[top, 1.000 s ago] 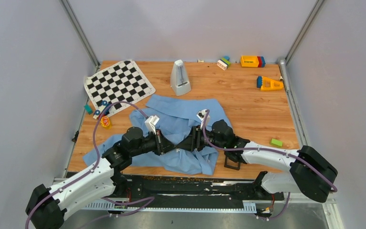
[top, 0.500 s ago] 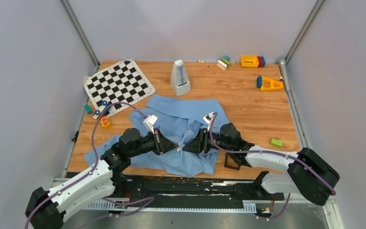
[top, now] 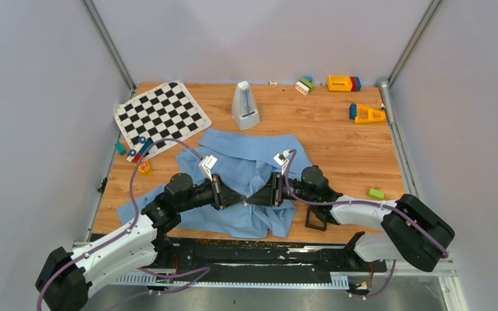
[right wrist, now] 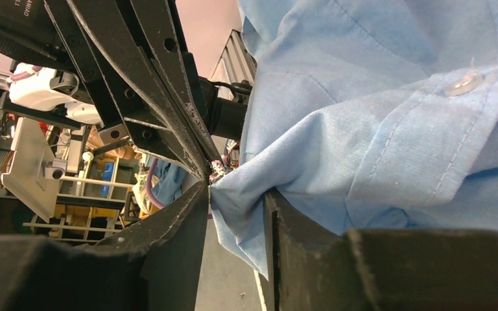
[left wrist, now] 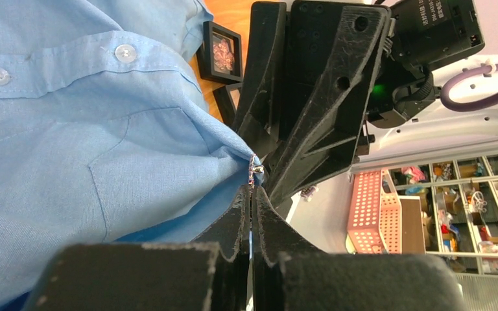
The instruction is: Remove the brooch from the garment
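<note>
Right gripper grasps a raised fold of the garment, which lies crumpled at the near side. Left gripper, clenched tight, meets it tip to tip from the opposite side. On that fold's peak sits the brooch, straight ahead of the left tips and touching them, so the left arm is the nearer one.

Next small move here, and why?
Probably close the right gripper firmly on the shirt fold it straddles. The left gripper is shut right at the brooch on the fold's tip. Anchoring the cloth should let a left pull free it instead of dragging the shirt.
</note>
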You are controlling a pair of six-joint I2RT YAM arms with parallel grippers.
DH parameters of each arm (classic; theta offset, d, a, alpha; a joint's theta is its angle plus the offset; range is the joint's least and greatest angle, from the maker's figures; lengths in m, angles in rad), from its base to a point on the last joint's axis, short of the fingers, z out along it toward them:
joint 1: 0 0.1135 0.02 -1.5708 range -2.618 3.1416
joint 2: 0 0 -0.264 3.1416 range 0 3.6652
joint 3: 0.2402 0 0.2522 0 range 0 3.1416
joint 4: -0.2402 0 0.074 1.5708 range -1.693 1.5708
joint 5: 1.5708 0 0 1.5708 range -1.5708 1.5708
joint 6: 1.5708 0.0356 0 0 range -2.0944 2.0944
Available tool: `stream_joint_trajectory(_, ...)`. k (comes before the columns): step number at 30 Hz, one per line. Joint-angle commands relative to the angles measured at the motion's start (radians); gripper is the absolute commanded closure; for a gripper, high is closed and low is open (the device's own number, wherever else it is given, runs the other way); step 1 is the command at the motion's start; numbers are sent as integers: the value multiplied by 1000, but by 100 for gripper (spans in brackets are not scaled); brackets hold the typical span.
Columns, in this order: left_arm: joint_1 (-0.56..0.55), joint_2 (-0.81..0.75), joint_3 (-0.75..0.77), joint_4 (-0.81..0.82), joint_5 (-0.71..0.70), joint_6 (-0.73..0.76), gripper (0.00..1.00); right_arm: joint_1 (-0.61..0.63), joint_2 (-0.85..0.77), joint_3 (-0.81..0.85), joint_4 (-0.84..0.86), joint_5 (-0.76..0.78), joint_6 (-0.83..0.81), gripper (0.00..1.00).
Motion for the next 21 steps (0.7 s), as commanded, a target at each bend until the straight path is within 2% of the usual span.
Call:
stream_joint_trajectory(1,1,-10,0,72,19,-18,100,-11,25,-1,114,-25,44,65)
stream_joint_trajectory(7,0,-24,-10,71,22,-20,100,-15,49,-6,139,-29,61,76)
stream_joint_trajectory(15,0,-55,-22,63,15,-28,100,-15,34,7,16,11,8,85)
stream_joint_trajectory(16,1,-57,-21,55,12,-24,100,-15,29,6,7,15,5,81)
stream_joint_trajectory(17,1,-61,-19,47,2,-22,100,-15,16,1,-5,23,2,72)
stream_joint_trajectory(19,1,-75,-15,6,-31,-5,100,-15,-15,-17,-19,43,-7,47)
stream_joint_trajectory(21,1,-96,-13,-47,-82,5,100,-15,-51,-30,-41,63,-22,39)
